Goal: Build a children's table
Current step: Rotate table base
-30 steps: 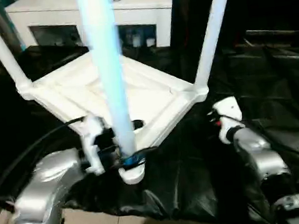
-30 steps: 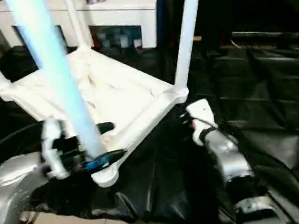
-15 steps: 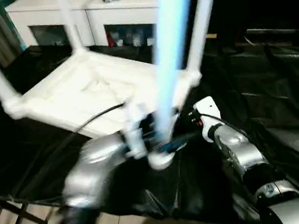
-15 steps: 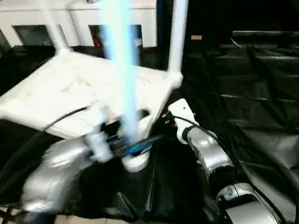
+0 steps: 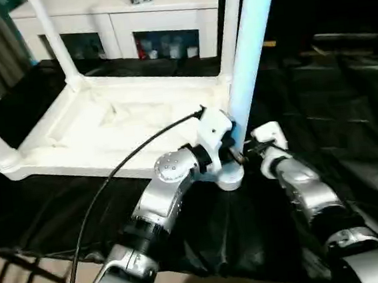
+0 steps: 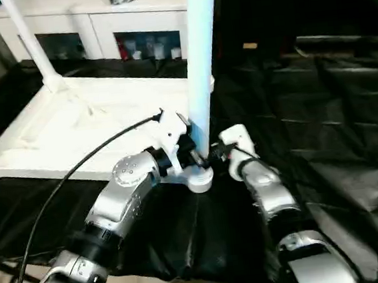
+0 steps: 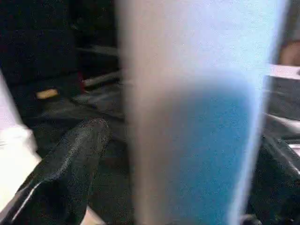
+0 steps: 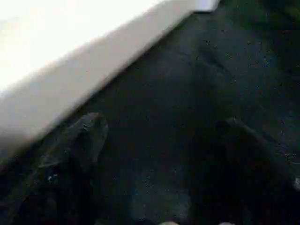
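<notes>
Fourth leg (image 5: 250, 48) is upright at left gripper (image 5: 229, 152), fingers spread open round it, flared end at tabletop's (image 5: 108, 132) near corner. Right gripper (image 8: 154, 159) waits spread and empty just beside. If tilted, leg could miss the socket.

top (image 5: 107, 126): white, underside up, on black drape | four legs socketed | fourth leg (image 5: 247, 49): upright at near-right corner

One upturned tabletop (image 5: 108, 132), four upright legs (image 5: 250, 48), one cabinet (image 5: 123, 14), two end effectors (image 5: 233, 152).
</notes>
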Available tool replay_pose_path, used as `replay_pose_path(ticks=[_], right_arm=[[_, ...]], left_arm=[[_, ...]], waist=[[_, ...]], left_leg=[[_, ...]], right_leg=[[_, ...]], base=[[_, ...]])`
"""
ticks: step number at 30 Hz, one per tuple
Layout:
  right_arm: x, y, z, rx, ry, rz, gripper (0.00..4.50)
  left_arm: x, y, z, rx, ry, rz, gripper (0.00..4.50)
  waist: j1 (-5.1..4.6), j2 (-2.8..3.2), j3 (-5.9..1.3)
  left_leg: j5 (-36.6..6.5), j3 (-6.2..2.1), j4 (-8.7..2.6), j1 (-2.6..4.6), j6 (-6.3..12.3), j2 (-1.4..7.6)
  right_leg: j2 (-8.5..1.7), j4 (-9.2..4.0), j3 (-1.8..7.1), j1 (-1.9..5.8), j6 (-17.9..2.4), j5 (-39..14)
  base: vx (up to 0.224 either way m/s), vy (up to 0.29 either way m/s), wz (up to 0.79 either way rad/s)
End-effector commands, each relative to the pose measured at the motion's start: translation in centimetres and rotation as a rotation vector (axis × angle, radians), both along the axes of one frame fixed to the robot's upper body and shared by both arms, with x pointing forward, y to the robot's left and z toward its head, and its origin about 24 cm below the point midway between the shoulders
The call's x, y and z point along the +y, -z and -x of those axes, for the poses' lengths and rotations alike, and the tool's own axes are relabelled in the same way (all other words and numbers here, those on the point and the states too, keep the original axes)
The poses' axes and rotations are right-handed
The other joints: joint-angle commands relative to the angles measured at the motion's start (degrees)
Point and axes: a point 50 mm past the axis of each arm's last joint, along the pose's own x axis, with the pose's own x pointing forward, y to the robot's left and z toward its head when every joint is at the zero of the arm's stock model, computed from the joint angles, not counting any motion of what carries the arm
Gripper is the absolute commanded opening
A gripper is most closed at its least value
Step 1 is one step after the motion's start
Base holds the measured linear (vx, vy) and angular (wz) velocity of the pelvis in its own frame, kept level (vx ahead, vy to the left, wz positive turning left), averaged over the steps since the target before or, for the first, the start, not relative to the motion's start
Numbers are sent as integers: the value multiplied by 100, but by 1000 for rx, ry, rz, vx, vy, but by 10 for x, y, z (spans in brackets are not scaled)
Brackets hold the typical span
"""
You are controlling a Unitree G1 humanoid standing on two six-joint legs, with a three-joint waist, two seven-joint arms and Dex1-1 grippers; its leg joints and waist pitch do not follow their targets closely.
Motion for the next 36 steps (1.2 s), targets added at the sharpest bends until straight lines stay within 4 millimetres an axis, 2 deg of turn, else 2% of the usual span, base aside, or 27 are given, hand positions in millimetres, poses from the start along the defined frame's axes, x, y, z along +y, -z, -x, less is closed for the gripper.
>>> replay_pose_path(ticks=[1,6,7,8,9,11,14,15,16,17,18,20,22,23,24,25,26,27,28,29,30,31,32,33,34,35,36], right_arm=[[-6,-7,-1,-38,23,-16,428],[-26,-15,9,-88,43,-21,428],[-30,-19,12,-108,41,-20,428],[-31,-22,15,-125,34,-26,428],[-31,-26,19,-150,22,-33,428],[-30,-30,23,-165,13,-39,428],[-23,-34,34,-177,8,-58,428],[-19,-34,40,-175,5,-64,428],[-14,-34,47,-170,4,-72,428],[-14,-34,47,-170,4,-72,428],[-10,-33,53,-169,6,-82,428],[-7,-33,56,-168,9,-90,428],[-5,-31,60,-150,28,-105,428],[-3,-27,63,-128,68,-139,428],[-3,-27,63,-128,68,-139,428],[-2,-24,64,-109,104,-163,428],[-2,-24,64,-109,104,-163,428],[2,-24,66,-94,150,-186,428],[2,-24,66,-94,150,-186,428],[2,-24,66,-94,150,-186,428],[3,-25,66,-90,162,-186,428],[3,-26,66,-91,165,-187,428],[3,-27,66,-91,181,-193,428],[3,-28,65,-84,190,-202,428],[3,-28,65,-82,192,-203,428],[3,-28,65,-82,192,-203,428],[2,-29,64,-73,194,-196,428]], left_arm=[[9,2,-2,0,-33,14,447],[35,13,13,50,29,88,447],[43,16,18,74,33,111,447],[51,19,23,100,23,124,447],[61,23,28,115,-15,128,447],[69,27,32,125,-47,129,447],[92,39,45,150,-183,62,447],[101,42,52,153,-238,39,447],[109,44,57,148,-298,21,447],[109,44,57,148,-298,21,447],[117,44,59,153,-370,10,447],[122,45,60,160,-415,5,447],[129,45,58,132,-512,-43,447],[135,47,54,146,-613,-90,447],[135,47,54,146,-613,-90,447],[136,46,49,138,-672,-101,447],[136,46,49,138,-672,-101,447],[129,37,37,109,-756,-91,447],[129,37,37,109,-756,-91,447],[129,37,37,109,-756,-91,447],[126,33,34,87,-768,-101,447],[125,33,34,86,-769,-102,447],[120,33,31,87,-768,-107,447],[115,33,30,101,-767,-96,447],[114,33,30,104,-766,-93,447],[114,33,30,104,-766,-93,447],[112,36,28,125,-777,-93,447]], waist=[[28,-80,-408],[41,-134,-370],[15,-131,-385],[25,-144,-395],[20,-116,-376],[-5,-137,-362],[-16,-111,-312],[-5,-169,-299],[-15,-183,-296],[-5,-155,-295],[-33,-212,-296],[-2,-177,-307],[-19,-197,-281],[-62,-207,-303],[-24,-238,-303],[35,-270,-311],[32,-244,-336],[213,-346,-357],[213,-346,-357],[297,-356,-346],[240,-262,-315],[76,-123,-346],[3,-2,-368],[-143,138,-357],[-143,138,-357],[-218,88,-431],[-208,51,-477]], left_leg=[[-990,18,-321,-28,396,22],[-1137,7,-358,-65,417,43],[-1204,28,-343,-15,405,34],[-1167,21,-343,-25,395,47],[-1111,14,-363,-56,414,59],[-1236,19,-371,-41,402,61],[-1553,5,-420,-28,318,78],[-1620,-16,-436,-39,267,93],[-1623,-5,-438,-44,258,82],[-1653,-12,-448,-27,231,91],[-1707,3,-436,-11,205,60],[-1599,-11,-445,-24,174,74],[-1753,-21,-461,-22,147,69],[-1782,122,-338,99,28,61],[-1852,156,-287,117,-3,11],[-1849,188,-255,68,125,-32],[-1912,306,-94,176,65,-50],[-1778,191,163,48,323,-159],[-1778,191,163,48,323,-159],[-1481,52,243,-15,385,-168],[-1213,-42,26,-17,172,-130],[-1067,-70,-306,317,-272,114],[-1097,-373,-590,233,-210,448],[-625,-565,-778,236,-223,871],[-625,-565,-778,236,-223,871],[175,-637,-684,272,376,1026],[1019,-459,-346,217,1443,786]], right_leg=[[-316,-457,169,358,-1277,-1220],[-353,-489,172,362,-1121,-1743],[-320,-511,164,300,-1096,-1839],[-330,-484,171,327,-1087,-1764],[-315,-474,166,309,-1068,-1691],[-304,-498,155,280,-994,-1869],[-286,-539,154,230,-812,-2314],[-307,-540,175,235,-606,-2547],[-298,-565,176,224,-533,-2649],[-300,-571,179,208,-479,-2715],[-275,-608,172,171,-399,-2897],[-279,-588,194,172,-350,-2669],[-262,-603,178,146,-292,-2744],[-167,-698,296,8,-163,-2858],[-204,-661,352,-3,-151,-2976],[-302,-692,509,47,-130,-3283],[-222,-765,727,-86,-100,-3511],[-390,-840,1303,121,-299,-3648],[-390,-840,1303,121,-299,-3648],[-344,-851,1558,155,-446,-3519],[64,-704,1449,44,-467,-2966],[627,-427,894,-334,-146,-1798],[349,-74,494,-135,-341,-602],[156,39,241,-129,-478,-291],[156,39,241,-129,-478,-291],[-39,147,103,-90,-508,-133],[-248,62,61,-57,-901,273]], base=[[0,0,0],[0,0,0],[0,0,0],[0,0,0],[0,0,0],[0,0,0],[0,0,0],[0,0,0],[0,0,0],[0,0,0],[0,0,0],[0,0,0],[0,0,0],[0,0,0],[0,0,0],[-9,27,-19],[-9,27,-19],[-5,45,-32],[-7,89,-39],[-7,89,-39],[-11,121,-49],[-30,119,-40],[-30,119,-40],[-33,105,-5],[11,68,7],[11,68,7],[0,0,0]])
